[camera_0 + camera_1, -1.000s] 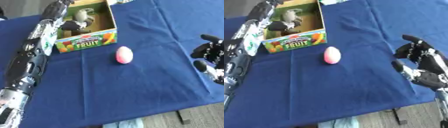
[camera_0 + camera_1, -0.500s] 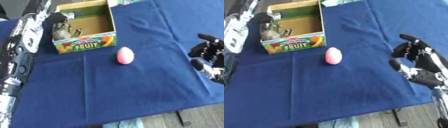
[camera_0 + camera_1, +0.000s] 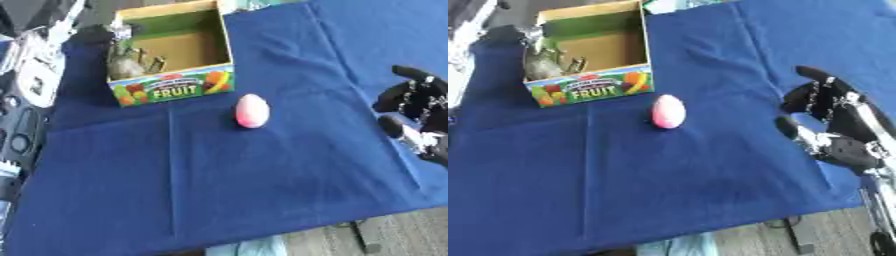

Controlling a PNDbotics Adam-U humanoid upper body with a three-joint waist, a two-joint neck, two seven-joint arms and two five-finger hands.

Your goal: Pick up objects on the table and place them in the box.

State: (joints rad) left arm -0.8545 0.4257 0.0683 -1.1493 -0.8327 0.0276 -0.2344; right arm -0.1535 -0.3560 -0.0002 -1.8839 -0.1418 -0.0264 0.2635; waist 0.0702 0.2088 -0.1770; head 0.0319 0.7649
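left eye view
table: blue cloth (image 3: 262,190) over the whole work surface
box: open cardboard box (image 3: 171,93) with "FRUIT" printed on its near face, far left on the cloth
box contents: grey-silver object (image 3: 131,62) against the left wall; can't make out what it is
egg: 1 pink egg-shaped object (image 3: 252,111), lying on the cloth just near and right of the box's near-right corner, not touching it
left arm: black and silver arm links (image 3: 26,100) along the left edge, beside the box; left hand's state can't be told from here
right hand (image 3: 418,107): right edge, well apart from the egg, fingers relaxed, grasping nothing

right eye view
right hand: shows more fully, palm and forearm at the near right, fingers pointing to the left, released
egg: same spot, between box and right hand, nearer the box
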